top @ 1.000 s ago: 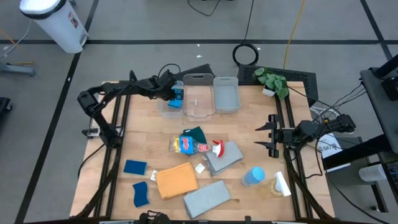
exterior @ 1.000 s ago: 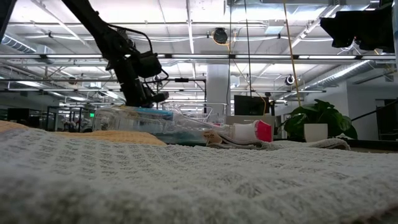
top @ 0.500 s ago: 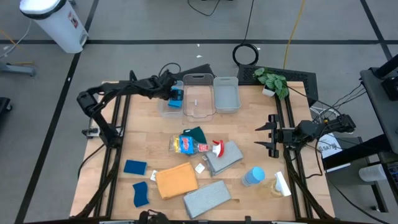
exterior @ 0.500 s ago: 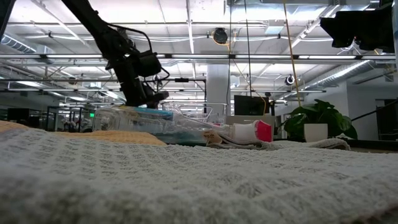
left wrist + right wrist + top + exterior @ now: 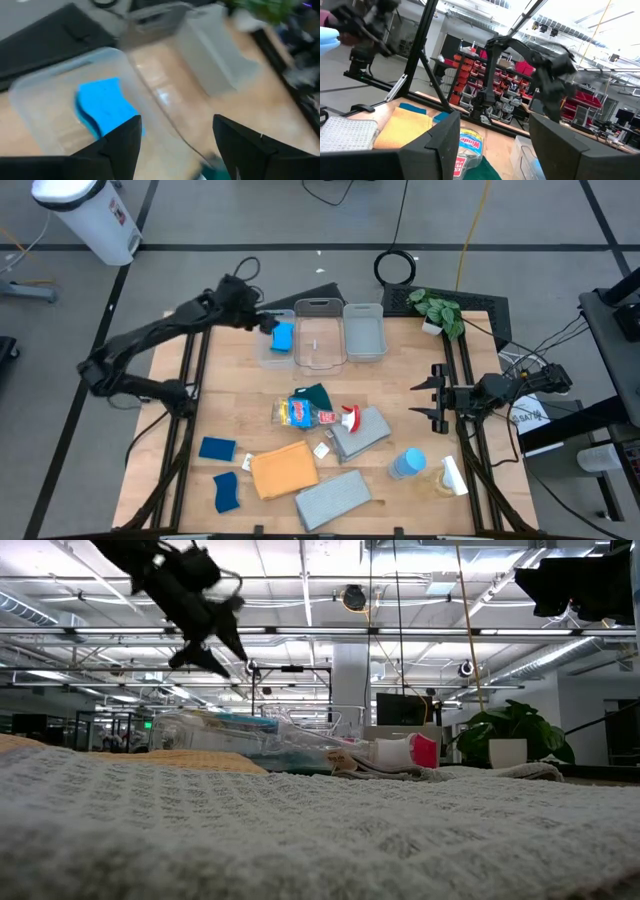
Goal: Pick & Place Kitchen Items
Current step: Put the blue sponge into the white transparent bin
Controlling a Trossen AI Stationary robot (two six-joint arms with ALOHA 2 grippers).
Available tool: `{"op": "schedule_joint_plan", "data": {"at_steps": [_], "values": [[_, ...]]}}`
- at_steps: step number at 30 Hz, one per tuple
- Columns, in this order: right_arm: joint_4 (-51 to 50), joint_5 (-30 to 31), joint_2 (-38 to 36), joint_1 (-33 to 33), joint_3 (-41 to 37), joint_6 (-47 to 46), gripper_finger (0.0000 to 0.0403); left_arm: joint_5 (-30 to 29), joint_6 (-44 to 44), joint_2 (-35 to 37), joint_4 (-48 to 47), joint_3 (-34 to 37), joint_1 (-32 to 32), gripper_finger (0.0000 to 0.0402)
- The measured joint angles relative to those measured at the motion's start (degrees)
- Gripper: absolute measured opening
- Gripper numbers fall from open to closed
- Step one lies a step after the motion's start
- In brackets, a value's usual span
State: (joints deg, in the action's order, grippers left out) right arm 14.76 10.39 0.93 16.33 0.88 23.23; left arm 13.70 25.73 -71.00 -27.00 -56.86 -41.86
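Note:
A blue sponge (image 5: 283, 337) (image 5: 102, 107) lies flat on the floor of the small clear bin (image 5: 271, 358) at the far left of the bin row. My left gripper (image 5: 262, 323) (image 5: 175, 145) hangs open above that bin's far-left side, with nothing between its fingers; the low view shows it raised well off the table (image 5: 212, 645). My right gripper (image 5: 420, 402) (image 5: 492, 145) waits open at the table's right edge. Mid-table lie a red-topped spray bottle (image 5: 310, 415), a dark-green cloth (image 5: 316, 394), two grey cloths (image 5: 360, 432) (image 5: 333, 498) and an orange cloth (image 5: 283, 470).
Two more clear bins (image 5: 319, 338) (image 5: 364, 332) stand to the right of the sponge's bin. Two blue sponges (image 5: 217, 448) (image 5: 226, 491) lie near left. A blue-topped bottle (image 5: 407, 463) and a white-topped one (image 5: 450, 475) lie near right. A plant (image 5: 438, 310) stands far right.
My left gripper has opened and let go of the blue sponge, which now lies in the leftmost bin. The gripper has then risen and drawn back toward the table's far-left corner.

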Motion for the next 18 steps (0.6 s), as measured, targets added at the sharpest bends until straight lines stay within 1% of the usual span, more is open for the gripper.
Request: {"op": "schedule_joint_plan", "data": {"at_steps": [3,5,10,13,15,18], "values": [[0.00,0.00,0.00,0.01,0.00,0.02,0.0205,1.77,-0.57,5.48,-5.10,0.00,4.47,0.0250],[-0.01,0.00,0.00,0.01,0.00,0.01,0.0204,2.84,-1.05,8.22,-8.61,0.00,8.85,0.0250],[0.00,-0.01,0.00,0.01,0.01,0.02,0.0205,4.00,0.86,12.69,-16.24,0.00,23.31,0.0250],[0.00,0.00,0.00,0.01,0.00,0.00,0.0207,1.47,4.59,12.96,-19.24,0.00,33.43,0.0250],[0.00,0.00,0.00,-0.01,0.01,0.00,0.0207,-1.83,7.15,12.71,-21.44,0.00,40.54,0.0250],[0.00,0.00,0.00,0.00,0.01,0.01,0.0208,-6.30,8.02,10.31,-24.97,0.00,50.82,0.0250]]}}
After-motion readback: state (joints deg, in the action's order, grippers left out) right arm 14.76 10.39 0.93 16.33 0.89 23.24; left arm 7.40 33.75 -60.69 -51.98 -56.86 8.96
